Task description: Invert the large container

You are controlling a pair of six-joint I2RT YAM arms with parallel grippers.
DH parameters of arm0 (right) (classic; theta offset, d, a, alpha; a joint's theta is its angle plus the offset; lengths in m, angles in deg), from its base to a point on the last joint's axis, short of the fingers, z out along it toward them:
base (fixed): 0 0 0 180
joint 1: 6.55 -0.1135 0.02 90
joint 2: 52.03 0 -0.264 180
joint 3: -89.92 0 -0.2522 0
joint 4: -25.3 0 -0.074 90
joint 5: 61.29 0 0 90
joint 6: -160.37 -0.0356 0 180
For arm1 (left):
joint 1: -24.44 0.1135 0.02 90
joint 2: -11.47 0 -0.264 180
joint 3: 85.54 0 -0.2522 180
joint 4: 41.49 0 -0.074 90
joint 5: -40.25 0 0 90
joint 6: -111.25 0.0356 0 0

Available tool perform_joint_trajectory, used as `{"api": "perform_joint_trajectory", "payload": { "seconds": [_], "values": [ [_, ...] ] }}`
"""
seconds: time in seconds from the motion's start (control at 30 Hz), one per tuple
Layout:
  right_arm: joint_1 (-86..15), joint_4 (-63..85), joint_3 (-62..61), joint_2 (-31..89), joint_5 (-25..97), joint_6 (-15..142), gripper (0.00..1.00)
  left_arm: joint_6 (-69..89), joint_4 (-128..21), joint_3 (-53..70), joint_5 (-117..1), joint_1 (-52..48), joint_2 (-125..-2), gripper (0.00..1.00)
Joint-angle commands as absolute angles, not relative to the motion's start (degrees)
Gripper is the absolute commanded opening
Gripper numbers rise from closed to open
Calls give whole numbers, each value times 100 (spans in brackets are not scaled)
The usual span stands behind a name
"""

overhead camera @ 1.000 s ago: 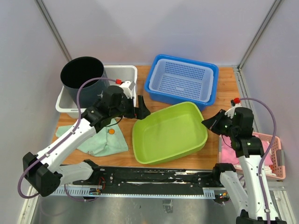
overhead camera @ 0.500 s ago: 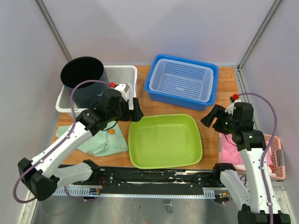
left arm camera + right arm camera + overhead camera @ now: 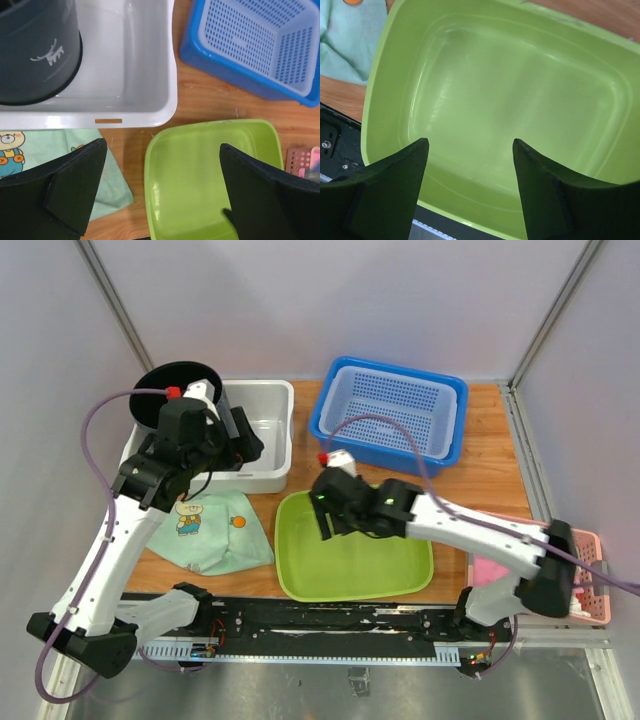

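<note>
Right arm [image 3: 470,530] stretching left across desk [image 3: 485,435]; right gripper [image 3: 469,145] hovering above green container [image 3: 355,565], jaws spread, empty. Left gripper [image 3: 162,145] hanging over white bin [image 3: 268,430], jaws spread.

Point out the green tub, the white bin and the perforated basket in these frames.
green tub [image 3: 375,560], top external view, on its bare inner floor.
white bin [image 3: 127,55], left wrist view, on its bare inner floor.
perforated basket [image 3: 390,415], top external view, on its holed floor.
</note>
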State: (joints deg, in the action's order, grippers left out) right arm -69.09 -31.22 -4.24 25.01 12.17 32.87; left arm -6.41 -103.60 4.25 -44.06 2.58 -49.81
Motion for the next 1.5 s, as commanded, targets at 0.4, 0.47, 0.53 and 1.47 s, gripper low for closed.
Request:
{"api": "perform_joint_trajectory", "payload": {
  "seconds": [0.4, 0.47, 0.53, 1.47],
  "values": [
    [-8046, -3208, 1974, 5757, 1191, 2472, 68, -1380, -10320, 283, -3103, 287, -3881, 99],
    [-8059, -3290, 2117, 5982, 1141, 2379, 68, -1382, -10286, 356, -3107, 291, -3841, 99],
    [-8063, -3341, 2218, 6113, 1096, 2260, 68, -1397, -10231, 455, -3168, 288, -3807, 99],
    [-8075, -3341, 2436, 4901, 592, 1599, 1, -1282, -10058, 236, -3882, 291, -4192, 99]
  ]
}}
